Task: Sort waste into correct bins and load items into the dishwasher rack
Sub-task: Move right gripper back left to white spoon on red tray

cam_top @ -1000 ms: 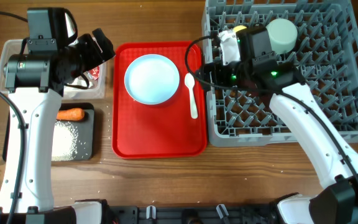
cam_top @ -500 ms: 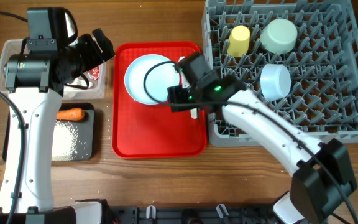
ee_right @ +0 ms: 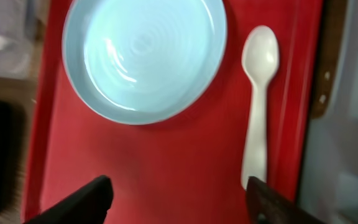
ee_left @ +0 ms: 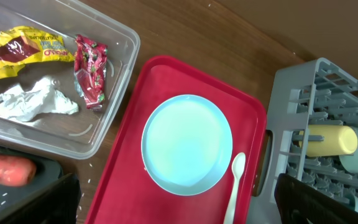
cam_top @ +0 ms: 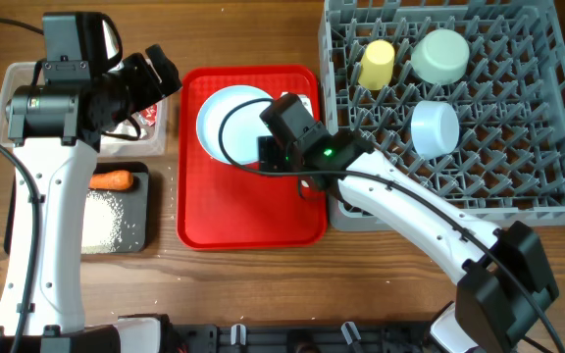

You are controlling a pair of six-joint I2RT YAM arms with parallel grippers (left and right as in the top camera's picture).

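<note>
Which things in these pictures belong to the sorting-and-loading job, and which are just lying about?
Job: plate, spoon, cup, green bowl, blue bowl, wrappers, tissue, carrot, rice, clear tub, black tray, rack.
Lying about: red serving tray, table.

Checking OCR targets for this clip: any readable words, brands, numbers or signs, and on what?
Yellow wrapper in the clear tub: dark lettering on its print, too blurred to read.
Red wrapper beside it: printed pattern, nothing legible.
Plate, spoon, yellow cup, rack, red tray: no markings seen.

One plate (ee_left: 187,144), one spoon (ee_right: 258,106), two bowls (cam_top: 440,55), one cup (cam_top: 377,62), two wrappers (ee_left: 23,53)
</note>
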